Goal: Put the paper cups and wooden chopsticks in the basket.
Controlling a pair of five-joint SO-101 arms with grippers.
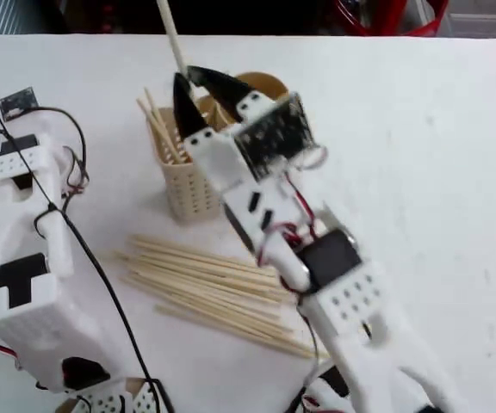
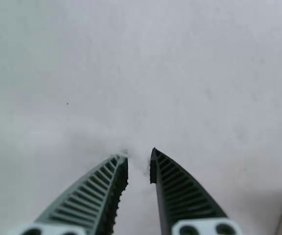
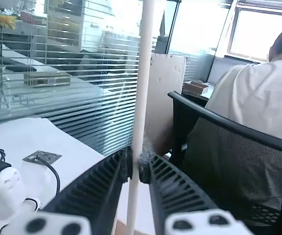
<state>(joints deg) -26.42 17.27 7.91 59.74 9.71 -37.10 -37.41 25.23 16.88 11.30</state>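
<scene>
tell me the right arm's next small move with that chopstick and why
Probably lower the right gripper slightly and open it: it pinches one chopstick upright, just above the basket, where other chopsticks already stand, so releasing should drop it in.

White arms [image 1: 24, 249], black servo blocks [image 1: 330, 258], black and red cables [image 1: 93, 258], ribbed end effector fingers [image 2: 180, 196].

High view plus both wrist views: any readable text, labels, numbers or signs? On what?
No text in any view can be read.
Circuit board on the arm over the basket: any print is too small to read.
Small dark board: also too small to read.
Chopstick pinched in the right hand: blank.
</scene>
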